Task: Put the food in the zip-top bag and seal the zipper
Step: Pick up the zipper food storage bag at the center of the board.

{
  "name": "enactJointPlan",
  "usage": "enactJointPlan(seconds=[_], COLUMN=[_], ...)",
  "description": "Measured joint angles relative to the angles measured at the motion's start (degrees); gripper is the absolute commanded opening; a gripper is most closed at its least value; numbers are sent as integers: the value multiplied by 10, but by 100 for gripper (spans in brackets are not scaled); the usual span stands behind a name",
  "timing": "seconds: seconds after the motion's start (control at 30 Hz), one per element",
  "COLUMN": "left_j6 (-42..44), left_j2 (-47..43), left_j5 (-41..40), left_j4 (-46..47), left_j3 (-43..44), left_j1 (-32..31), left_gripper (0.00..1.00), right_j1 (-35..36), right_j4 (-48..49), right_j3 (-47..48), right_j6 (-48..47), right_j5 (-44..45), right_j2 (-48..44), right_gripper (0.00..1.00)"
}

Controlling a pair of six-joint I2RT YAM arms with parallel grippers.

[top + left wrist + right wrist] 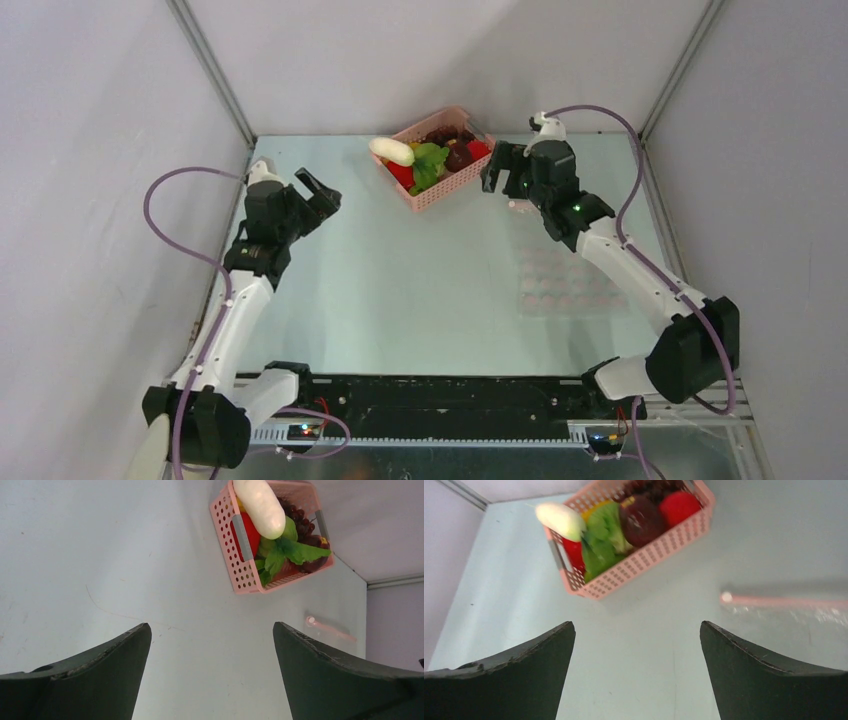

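Note:
The food lies heaped in a pink basket point(448, 182) at the back of the table: a white oblong piece point(392, 151) across its left rim, leafy green point(431, 160), red point(679, 507) and dark maroon point(641, 520) pieces. The zip-top bag point(570, 283) lies flat at the right, partly under the right arm. Its pink zipper point(784, 601) strip faces the basket. My left gripper point(322, 192) hangs open left of the basket, nothing between its fingers. My right gripper point(498, 172) stands open just right of the basket, above the table.
Grey walls with metal corner posts point(215, 75) close in the table on three sides. The arm bases and a black rail point(440, 395) run along the near edge. Bare table point(400, 290) lies between the arms.

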Motion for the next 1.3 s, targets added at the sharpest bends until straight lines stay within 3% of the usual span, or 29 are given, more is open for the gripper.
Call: enactJointPlan(seconds=[0.27,0.43,0.57,0.67,0.87,1.3], left_j6=[0,0,0,0,0,0], left_j2=[-20,-23,-26,-26,-45,-42], left_j5=[-5,-3,0,0,-2,-6], left_j4=[-21,-24,-16,-11,14,30], left_j3=[-26,-42,-48,-49,-73,-85], left_j1=[-17,-18,-19,-19,-19,-19], left_gripper=[98,99,98,98,98,98], right_j1=[-21,-123,-212,-234,-228,-230], right_j4=[-121,-163,-205,-276,-409,-518], right_j3=[-18,-18,2,82,377,605], right_j6=[37,131,198,221,229,215], right_j5=[55,46,50,78,155,194], right_j2=[-22,9,88,179,381,593], right_gripper=[100,100,100,100,99,99])
